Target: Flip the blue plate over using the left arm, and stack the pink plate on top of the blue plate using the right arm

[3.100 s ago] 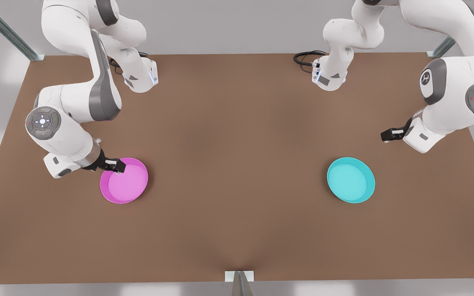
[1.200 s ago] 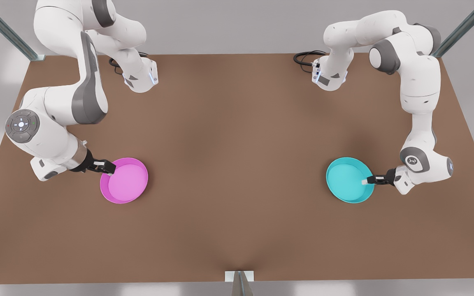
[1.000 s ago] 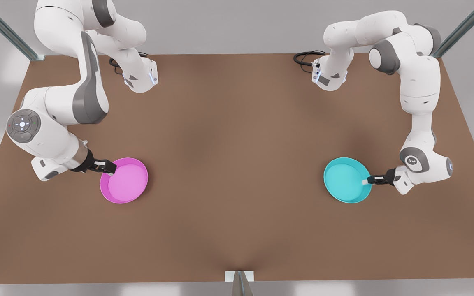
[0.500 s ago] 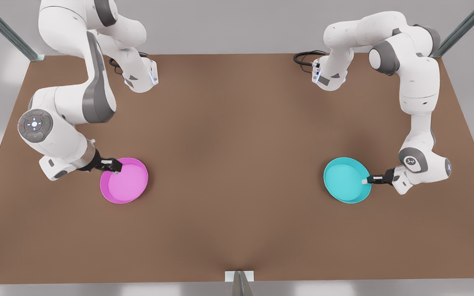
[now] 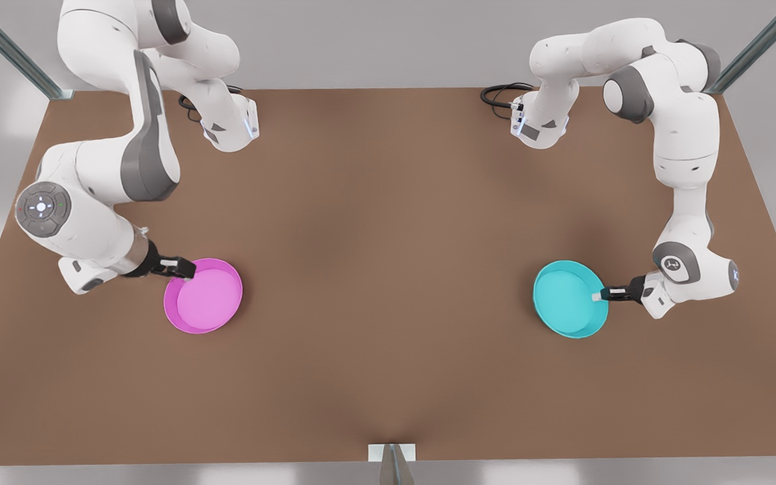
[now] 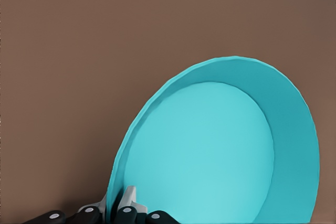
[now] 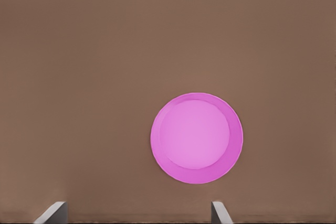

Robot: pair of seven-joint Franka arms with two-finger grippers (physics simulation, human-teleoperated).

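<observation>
The blue plate (image 5: 566,300) rests on the brown table at the front view's right, open side up and tipped slightly. My left gripper (image 5: 597,296) is shut on its rim at the side toward the table's edge. In the left wrist view that rim stands between the pinched fingers of the left gripper (image 6: 116,201), and the blue plate (image 6: 210,156) rises tilted beyond them. The pink plate (image 5: 207,298) lies flat, open side up, at the front view's left. My right gripper (image 5: 184,269) hovers open over its far-left rim. The right wrist view shows the whole pink plate (image 7: 196,138) beyond the spread right gripper (image 7: 137,208).
The brown table (image 5: 388,222) spreads wide between the two plates. Both arm bases stand at the far edge, with a black cable (image 5: 499,94) beside one. A small metal bracket (image 5: 391,455) sits at the near edge's middle.
The left gripper closed in on the blue plate's rim and pinched it; the plate shifted a little and now tips. The right gripper stayed near the pink plate's rim while its arm shifted slightly.
</observation>
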